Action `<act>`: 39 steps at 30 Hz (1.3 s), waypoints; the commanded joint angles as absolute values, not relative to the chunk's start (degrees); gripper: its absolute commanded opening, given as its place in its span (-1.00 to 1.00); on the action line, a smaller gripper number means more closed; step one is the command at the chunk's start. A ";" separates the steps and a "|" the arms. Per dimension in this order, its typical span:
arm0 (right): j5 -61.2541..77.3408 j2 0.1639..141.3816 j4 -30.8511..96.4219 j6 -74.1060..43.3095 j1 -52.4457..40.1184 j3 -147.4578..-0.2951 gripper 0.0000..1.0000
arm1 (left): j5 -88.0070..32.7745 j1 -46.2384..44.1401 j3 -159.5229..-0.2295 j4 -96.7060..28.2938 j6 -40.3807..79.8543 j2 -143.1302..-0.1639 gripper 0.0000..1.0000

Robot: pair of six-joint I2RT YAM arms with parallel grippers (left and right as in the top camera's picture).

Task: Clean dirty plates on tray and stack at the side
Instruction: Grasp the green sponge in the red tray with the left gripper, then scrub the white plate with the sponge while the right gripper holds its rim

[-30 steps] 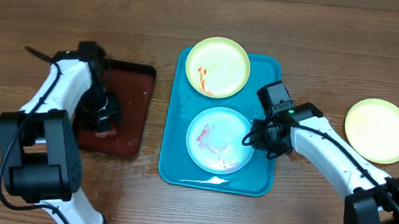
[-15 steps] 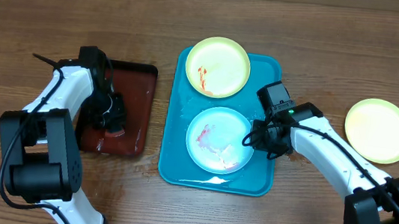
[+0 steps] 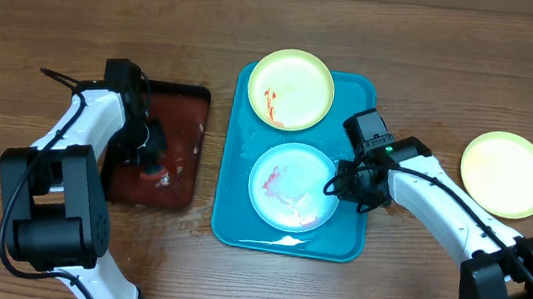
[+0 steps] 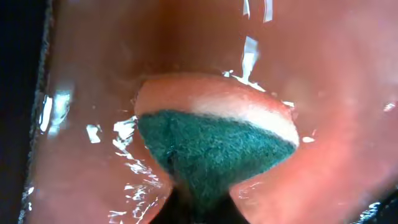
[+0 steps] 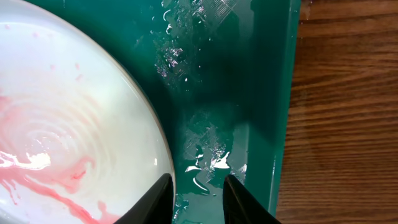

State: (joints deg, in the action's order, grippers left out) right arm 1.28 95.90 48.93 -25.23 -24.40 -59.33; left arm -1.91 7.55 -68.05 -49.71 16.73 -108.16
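The left hand (image 3: 150,153) is pinched shut on a green sponge (image 4: 211,146) in the red-brown tray (image 3: 185,110); the right hand (image 5: 196,199) is slightly open, holding nothing, at the rim of the smeared blue plate (image 3: 292,188) on the turquoise tray (image 3: 347,239); a smeared yellow-green plate (image 3: 291,90) shares it; a clean yellow-green plate (image 3: 505,174) sits on the tabletop (image 3: 35,234).

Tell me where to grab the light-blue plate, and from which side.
The light-blue plate lies flat on the tray, so pinch its raised rim at the right edge, coming from the right, where the right gripper hovers open.
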 commanded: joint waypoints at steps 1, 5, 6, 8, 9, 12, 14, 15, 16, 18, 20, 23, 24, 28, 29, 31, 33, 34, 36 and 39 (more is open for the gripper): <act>1.30 94.61 48.71 -25.28 -24.25 -59.09 -0.43 | -2.76 6.92 -67.40 -50.65 16.67 -108.18 -0.92; -2.22 94.63 48.47 -27.18 -23.94 -59.09 -0.35 | -5.69 6.94 -69.36 -53.41 15.88 -106.85 -0.92; -2.55 94.63 48.12 -27.20 -23.73 -59.07 -0.33 | -6.52 6.94 -70.30 -54.37 15.16 -106.15 -0.92; -2.24 94.63 47.20 -27.09 -23.38 -59.07 -0.28 | -7.55 6.81 -72.34 -56.42 14.11 -104.60 -0.92; -1.21 94.63 46.52 -25.74 -23.29 -59.07 -0.23 | -7.53 6.66 -73.56 -57.63 13.96 -103.59 -0.91; 7.88 94.63 43.94 -16.08 -23.29 -59.05 -0.11 | -7.51 5.48 -77.47 -61.34 12.03 -99.88 -0.92; 12.99 94.63 42.85 -11.29 -23.40 -58.76 -0.06 | -7.51 4.21 -79.59 -63.29 11.14 -97.73 -0.91; 13.65 94.63 42.44 -10.68 -23.49 -58.39 -0.06 | -7.51 3.09 -80.71 -64.27 10.61 -96.51 -0.91; 13.58 94.63 42.15 -10.68 -23.51 -58.02 -0.06 | -7.46 2.24 -81.32 -64.77 10.41 -95.77 -0.92; 13.56 94.63 40.80 -11.38 -23.51 -56.66 -0.06 | -7.49 0.21 -82.17 -65.34 10.26 -94.37 -0.92; 12.19 94.63 38.22 -14.04 -23.51 -54.61 -0.08 | -7.62 -2.11 -82.28 -65.32 11.03 -93.38 -0.91; 8.08 94.63 34.39 -18.39 -23.51 -51.22 -0.23 | -8.08 -5.82 -82.28 -65.32 12.25 -93.25 -0.91; 7.94 94.63 33.28 -18.70 -23.51 -50.30 -0.31 | -8.67 -7.16 -82.28 -65.19 12.32 -93.47 -0.92; 7.94 94.63 31.40 -19.44 -23.55 -48.80 -0.77 | -13.04 -12.75 -82.24 -62.74 15.22 -94.63 -0.91; 7.55 94.63 31.35 -20.45 -23.55 -48.77 -0.92 | -14.09 -13.96 -82.24 -61.76 16.05 -95.09 -0.91; 6.22 94.63 31.29 -24.47 -23.55 -48.75 -0.92 | -16.29 -17.28 -82.21 -58.83 19.66 -96.47 -0.92; 5.37 94.63 31.14 -26.81 -23.55 -48.77 -0.92 | -16.60 -20.53 -82.21 -56.14 23.99 -98.45 -0.91; 5.37 94.63 31.07 -27.11 -23.55 -48.75 -0.92 | -16.62 -22.13 -82.21 -54.87 25.96 -99.77 -0.92; 5.17 94.63 31.16 -27.35 -23.55 -48.75 -0.92 | -17.74 -25.08 -82.21 -52.60 28.60 -102.76 -0.92; 5.17 94.63 31.33 -27.33 -23.55 -48.75 -0.92 | -22.83 -29.65 -82.21 -49.01 31.92 -109.43 -0.92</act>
